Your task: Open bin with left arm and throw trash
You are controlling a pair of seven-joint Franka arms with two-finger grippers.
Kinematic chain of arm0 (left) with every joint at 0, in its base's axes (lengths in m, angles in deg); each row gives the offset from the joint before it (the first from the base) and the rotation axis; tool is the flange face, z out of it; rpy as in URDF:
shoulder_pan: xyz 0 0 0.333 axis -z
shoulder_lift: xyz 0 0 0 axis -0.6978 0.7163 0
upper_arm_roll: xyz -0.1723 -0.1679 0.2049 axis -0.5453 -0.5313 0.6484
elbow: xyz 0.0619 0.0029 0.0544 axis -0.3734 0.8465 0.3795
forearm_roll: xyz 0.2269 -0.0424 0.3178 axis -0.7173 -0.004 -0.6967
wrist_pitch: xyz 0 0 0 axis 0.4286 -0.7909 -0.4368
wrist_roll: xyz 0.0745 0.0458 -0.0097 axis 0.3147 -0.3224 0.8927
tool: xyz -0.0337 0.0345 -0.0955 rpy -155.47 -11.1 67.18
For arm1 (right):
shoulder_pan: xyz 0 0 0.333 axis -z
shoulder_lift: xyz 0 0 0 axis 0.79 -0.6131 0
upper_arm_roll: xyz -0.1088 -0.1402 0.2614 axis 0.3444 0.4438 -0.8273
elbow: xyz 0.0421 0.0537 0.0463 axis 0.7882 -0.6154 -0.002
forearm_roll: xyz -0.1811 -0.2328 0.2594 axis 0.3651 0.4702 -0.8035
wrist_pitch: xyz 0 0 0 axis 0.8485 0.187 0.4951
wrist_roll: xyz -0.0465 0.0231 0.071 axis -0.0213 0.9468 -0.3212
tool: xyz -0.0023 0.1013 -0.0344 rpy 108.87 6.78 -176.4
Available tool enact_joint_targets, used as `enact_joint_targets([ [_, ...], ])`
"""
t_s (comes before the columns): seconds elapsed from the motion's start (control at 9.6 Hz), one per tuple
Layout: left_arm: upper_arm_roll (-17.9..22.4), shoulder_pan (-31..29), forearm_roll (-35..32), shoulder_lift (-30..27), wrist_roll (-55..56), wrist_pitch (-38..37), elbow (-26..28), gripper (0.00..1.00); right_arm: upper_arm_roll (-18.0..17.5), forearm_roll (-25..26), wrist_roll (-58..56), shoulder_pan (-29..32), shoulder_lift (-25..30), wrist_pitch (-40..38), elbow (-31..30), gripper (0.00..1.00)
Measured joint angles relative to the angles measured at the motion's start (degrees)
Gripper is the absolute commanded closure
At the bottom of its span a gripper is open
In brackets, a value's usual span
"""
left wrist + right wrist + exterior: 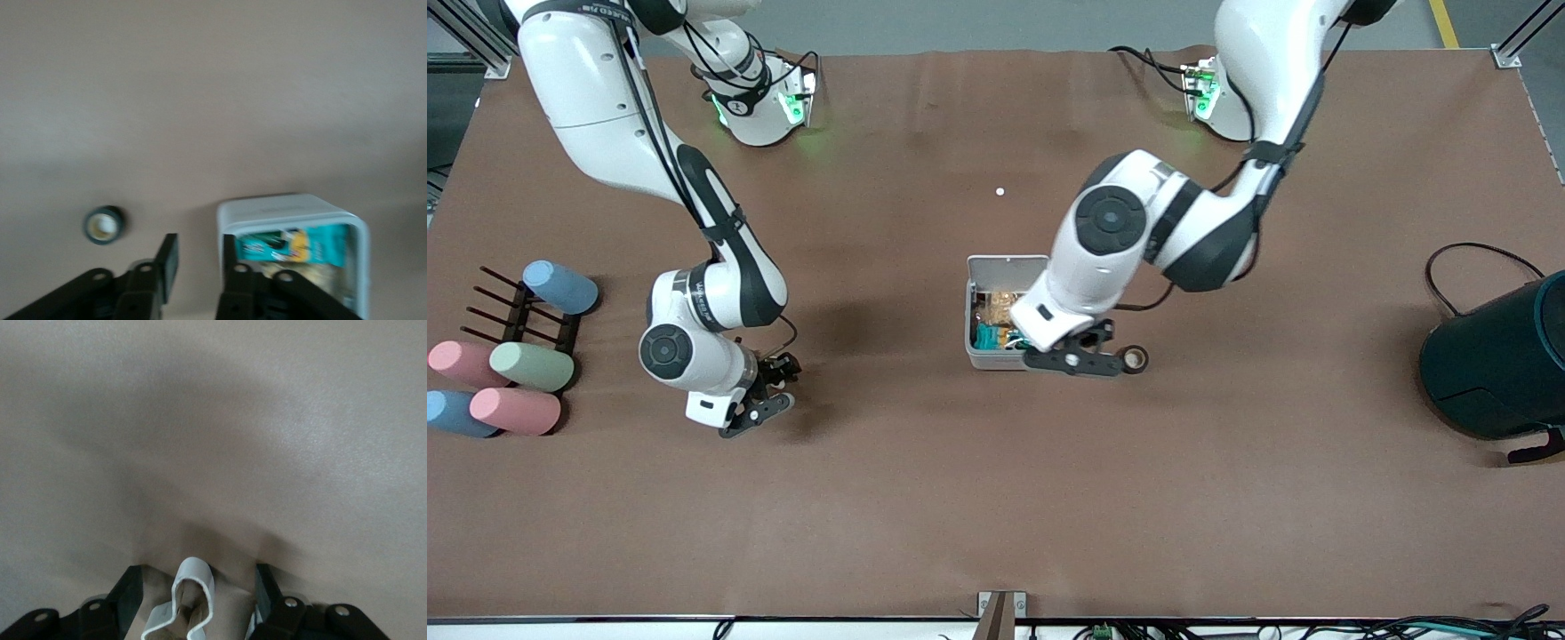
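i see the left gripper (199, 263) slightly spread at the open bin (996, 311) rim beside the black ring (1135, 358). right gripper (197, 597) spread around a pale rubber-band loop (190, 600); bare table (1049, 498) all round.

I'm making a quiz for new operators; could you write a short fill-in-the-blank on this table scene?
1. The white hinged lid of the small light-grey square bin stands ____.
2. The pale rubber-band loop sits between the fingers of the ____ gripper.
3. The small black ring with pale centre lies on the brown table beside the ____ gripper.

Missing words: open; right; left
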Motion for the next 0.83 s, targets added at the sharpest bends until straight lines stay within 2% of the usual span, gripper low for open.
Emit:
enact_joint_targets([
  [0.21,0.1,-4.4,-0.2,1.3,-7.2,1.0,2.2,0.01,0.2,0.0,-1.3,0.4,0.3,-1.6,0.1,0.66],
  [0.31,0.1,-5.5,-1.2,2.6,-8.4,3.6,3.6,0.01,0.2,0.0,-1.3,0.5,0.3,-1.8,0.1,0.77],
  [0.42,0.2,-6.0,-2.2,4.1,-8.4,7.1,5.4,0.01,0.2,0.0,-1.3,0.5,0.5,-2.1,0.1,0.92],
  [0.62,0.2,-6.5,-2.7,6.4,-8.4,13.1,9.5,0.02,0.2,-1.2,-1.3,0.6,0.6,-2.4,0.4,1.00],
  [0.83,0.2,-6.8,-5.5,6.9,-8.3,16.6,14.2,0.04,-0.2,-8.2,-1.2,0.5,0.6,-4.5,1.9,1.00],
])
